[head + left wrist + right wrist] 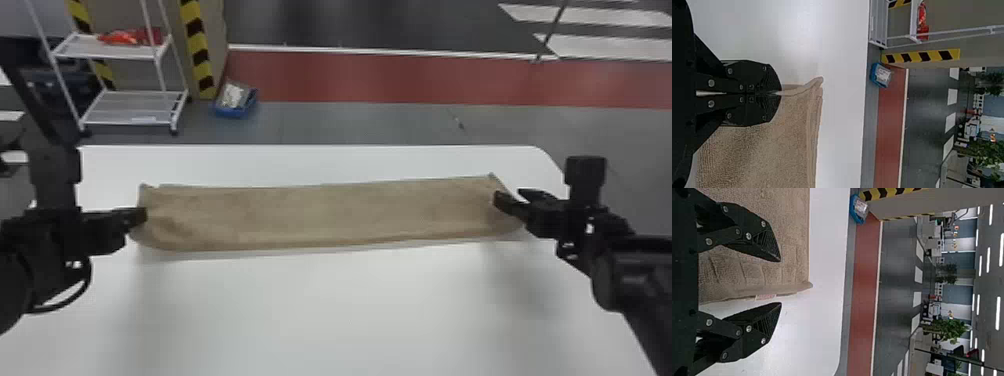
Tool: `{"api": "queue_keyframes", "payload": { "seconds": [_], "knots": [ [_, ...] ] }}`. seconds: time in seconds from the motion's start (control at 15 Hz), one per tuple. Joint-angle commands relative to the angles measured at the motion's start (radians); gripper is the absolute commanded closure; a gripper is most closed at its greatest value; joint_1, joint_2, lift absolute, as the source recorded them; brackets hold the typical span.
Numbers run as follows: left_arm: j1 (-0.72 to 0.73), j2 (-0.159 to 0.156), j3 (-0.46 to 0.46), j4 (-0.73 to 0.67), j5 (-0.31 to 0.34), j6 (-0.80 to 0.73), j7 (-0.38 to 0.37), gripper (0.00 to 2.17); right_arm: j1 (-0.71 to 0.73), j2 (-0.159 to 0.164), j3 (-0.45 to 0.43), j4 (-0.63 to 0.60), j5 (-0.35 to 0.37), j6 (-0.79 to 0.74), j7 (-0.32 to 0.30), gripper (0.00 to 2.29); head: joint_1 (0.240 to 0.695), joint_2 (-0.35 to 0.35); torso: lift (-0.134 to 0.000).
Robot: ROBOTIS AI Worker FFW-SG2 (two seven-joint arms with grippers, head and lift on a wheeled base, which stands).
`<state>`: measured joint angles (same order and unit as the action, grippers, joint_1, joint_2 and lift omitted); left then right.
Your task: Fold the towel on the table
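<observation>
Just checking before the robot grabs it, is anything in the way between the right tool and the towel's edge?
Nothing visible is in the way. The right tool is open, its fingers on either side of the towel's right edge, which carries a small label.

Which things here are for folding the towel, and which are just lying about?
For the job:
- towel, in a long strip
- table under it
- left hand, shut on the towel
- right hand, open around its other end

Just about:
- white rack
- red stuff on it
- blue box on the floor
</observation>
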<state>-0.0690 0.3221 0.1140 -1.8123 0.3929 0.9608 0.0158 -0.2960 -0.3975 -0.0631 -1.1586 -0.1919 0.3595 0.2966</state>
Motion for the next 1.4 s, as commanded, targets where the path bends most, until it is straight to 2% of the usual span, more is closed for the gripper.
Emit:
{"api": "queue_keyframes", "payload": {
  "seconds": [0.0,0.2,0.47,0.93,1.33],
  "knots": [
    [0.001,0.0,0.0,0.001,0.0,-0.001,0.0,1.16,0.003,-0.001,-0.006,-0.001,0.011,0.02,0.001,0.59,0.695,-0.074,-0.128],
    [0.001,0.0,-0.002,0.001,0.0,-0.001,-0.005,1.16,0.005,-0.001,-0.007,0.0,0.017,0.02,0.001,0.59,0.695,-0.079,-0.128],
    [0.005,0.0,-0.008,-0.002,-0.005,-0.001,-0.005,1.16,0.001,0.0,-0.009,0.003,0.014,0.036,0.009,1.3,0.695,-0.082,-0.128],
    [0.014,0.0,-0.004,-0.022,-0.003,0.002,-0.005,1.16,0.021,0.003,-0.043,-0.012,-0.004,0.033,0.012,1.33,0.695,-0.086,-0.128],
    [0.021,0.0,-0.002,-0.064,-0.005,-0.044,-0.01,1.16,0.081,0.002,-0.104,-0.098,-0.037,-0.041,0.018,1.33,0.695,-0.102,-0.128]
  ]
}}
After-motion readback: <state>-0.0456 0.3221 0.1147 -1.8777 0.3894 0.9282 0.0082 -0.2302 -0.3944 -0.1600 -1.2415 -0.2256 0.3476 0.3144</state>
